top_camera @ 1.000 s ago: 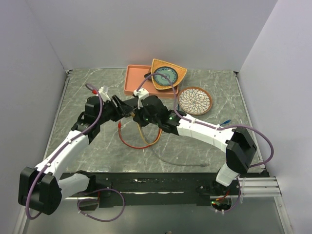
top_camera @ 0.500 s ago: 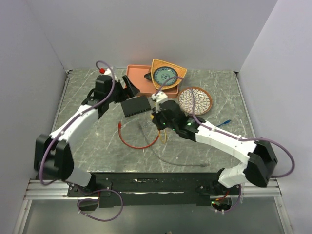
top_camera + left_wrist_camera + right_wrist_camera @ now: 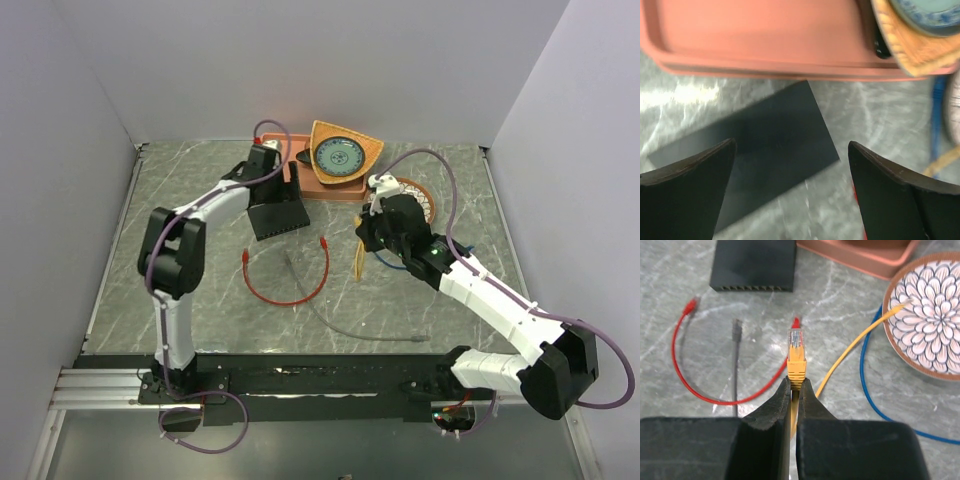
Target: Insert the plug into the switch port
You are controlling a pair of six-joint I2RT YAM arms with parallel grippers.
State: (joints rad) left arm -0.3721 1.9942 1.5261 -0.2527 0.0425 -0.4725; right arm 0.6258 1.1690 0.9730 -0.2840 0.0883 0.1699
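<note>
one yellow plug (image 3: 796,352) is pinched in the right hand (image 3: 794,390); the left hand (image 3: 790,150) is spread wide over one switch (image 3: 765,135).

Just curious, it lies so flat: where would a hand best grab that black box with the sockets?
Probably from the side, down low, pinching the black box by its thickness at an edge without sockets. It lies flat, so only its edges offer a hold, and the socket edge must stay free for the yellow plug.

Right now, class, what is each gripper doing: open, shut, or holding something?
Left gripper: open, empty, over the switch.
Right gripper: shut on the yellow plug.
</note>
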